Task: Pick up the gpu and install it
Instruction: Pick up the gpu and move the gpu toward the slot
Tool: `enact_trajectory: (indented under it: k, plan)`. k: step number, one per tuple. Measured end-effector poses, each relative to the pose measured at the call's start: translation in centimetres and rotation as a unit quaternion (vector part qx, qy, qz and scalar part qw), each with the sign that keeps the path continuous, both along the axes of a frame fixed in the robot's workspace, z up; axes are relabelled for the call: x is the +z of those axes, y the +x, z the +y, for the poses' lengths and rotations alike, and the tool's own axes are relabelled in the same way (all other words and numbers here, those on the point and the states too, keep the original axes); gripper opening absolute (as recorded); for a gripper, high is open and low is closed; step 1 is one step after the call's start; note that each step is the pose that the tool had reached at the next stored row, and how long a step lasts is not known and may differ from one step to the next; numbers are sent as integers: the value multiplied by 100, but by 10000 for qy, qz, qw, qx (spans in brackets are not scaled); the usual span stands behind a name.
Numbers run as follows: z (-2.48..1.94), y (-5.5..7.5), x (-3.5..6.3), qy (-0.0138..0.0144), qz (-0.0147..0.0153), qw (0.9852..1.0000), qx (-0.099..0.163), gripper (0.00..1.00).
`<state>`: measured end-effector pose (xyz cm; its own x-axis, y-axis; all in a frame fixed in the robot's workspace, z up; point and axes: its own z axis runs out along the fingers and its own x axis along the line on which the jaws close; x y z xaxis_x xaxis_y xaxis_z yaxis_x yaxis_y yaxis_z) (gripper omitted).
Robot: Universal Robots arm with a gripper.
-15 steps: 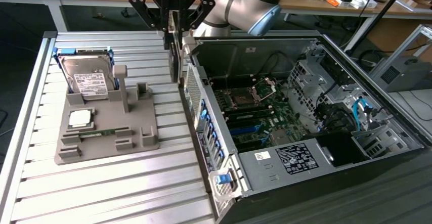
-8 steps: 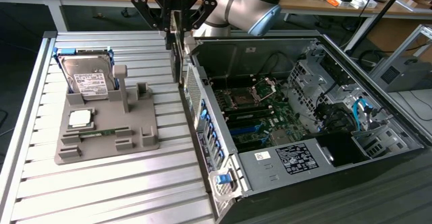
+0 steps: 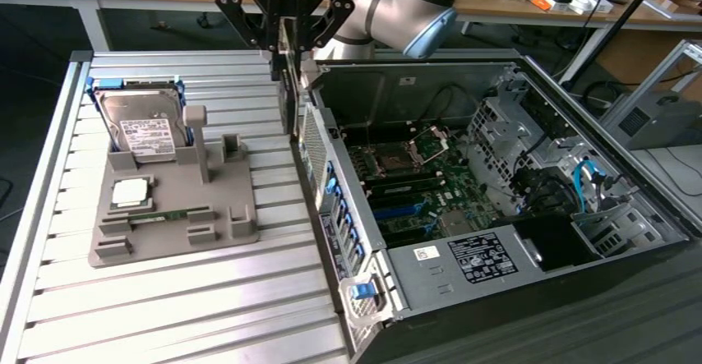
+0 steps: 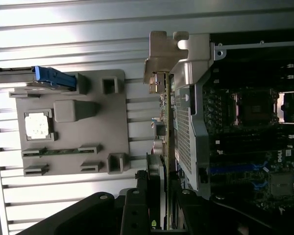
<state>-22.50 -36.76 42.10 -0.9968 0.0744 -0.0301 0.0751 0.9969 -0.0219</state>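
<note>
The gpu [image 3: 292, 93] hangs upright and edge-on from my gripper [image 3: 289, 56], which is shut on its upper edge. It hovers over the left wall of the open computer case [image 3: 329, 183], between the grey holder and the motherboard [image 3: 412, 175]. In the wrist view the gpu [image 4: 159, 115] runs as a thin strip away from my gripper [image 4: 159, 198], and its silver end bracket [image 4: 162, 54] is at the far end. The card is lined up along the perforated case wall [image 4: 183, 127].
A grey holder [image 3: 176, 216] on the slatted metal table [image 3: 164, 298] carries a hard drive [image 3: 143, 126], a processor chip [image 3: 131, 191] and a memory stick [image 3: 170, 214]. Cables and drive cages fill the case toward the exterior view's right.
</note>
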Motion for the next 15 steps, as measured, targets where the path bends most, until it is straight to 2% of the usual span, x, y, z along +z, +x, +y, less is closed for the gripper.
enact_trajectory:
  k: [15]
  plan:
    - [0,38,0,-24,0,10000,0,27]
